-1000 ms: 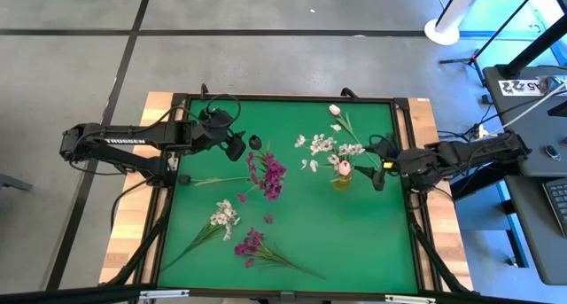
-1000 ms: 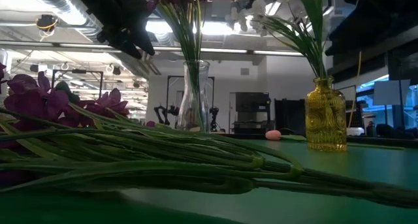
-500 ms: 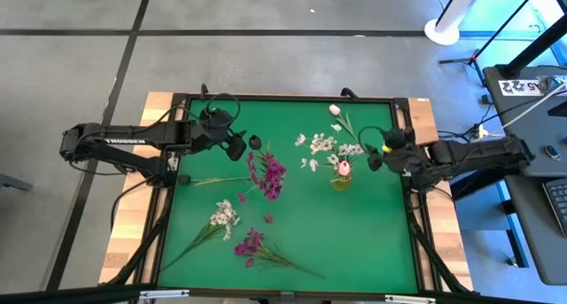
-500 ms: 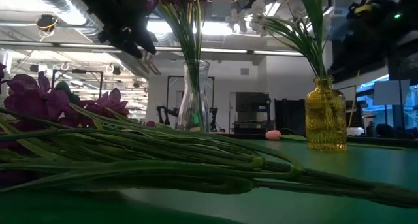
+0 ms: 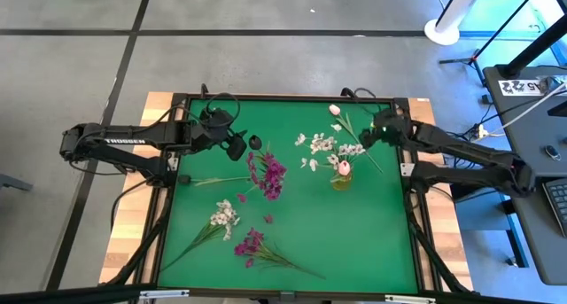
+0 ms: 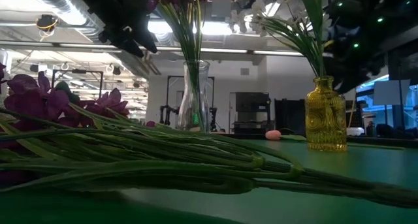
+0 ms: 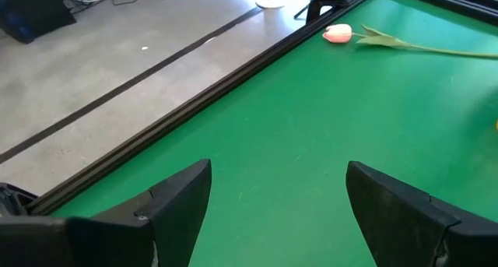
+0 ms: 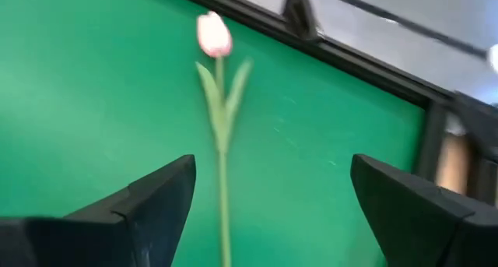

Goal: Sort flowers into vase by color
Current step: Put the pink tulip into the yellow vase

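Note:
A pink tulip point(image 5: 335, 110) lies near the table's far edge, its stem point(image 8: 222, 181) running toward the right side. My right gripper point(image 5: 379, 131) hovers open above that stem, and in its wrist view the bud point(image 8: 214, 33) shows ahead of the fingers. The yellow vase point(image 5: 342, 175) holds white blossoms and one pink tulip. The clear vase point(image 6: 194, 96) holds magenta flowers point(image 5: 268, 173). My left gripper point(image 5: 239, 147) is open over the far left of the table, beside a small dark bud point(image 5: 255, 142). A white spray point(image 5: 223, 217) and a magenta spray point(image 5: 252, 245) lie flat near the near edge.
A long green stem point(image 5: 217, 181) lies left of the clear vase. Magenta stems point(image 6: 196, 165) fill the low view's foreground. A raised black frame point(image 5: 403, 153) borders the green table. Bare green surface point(image 5: 354, 242) lies at the near right.
My right gripper has swung from beside the yellow vase at the table's right edge toward the far edge. It has turned and now stands over the lying tulip's stem. The flowers and vases have stayed in place.

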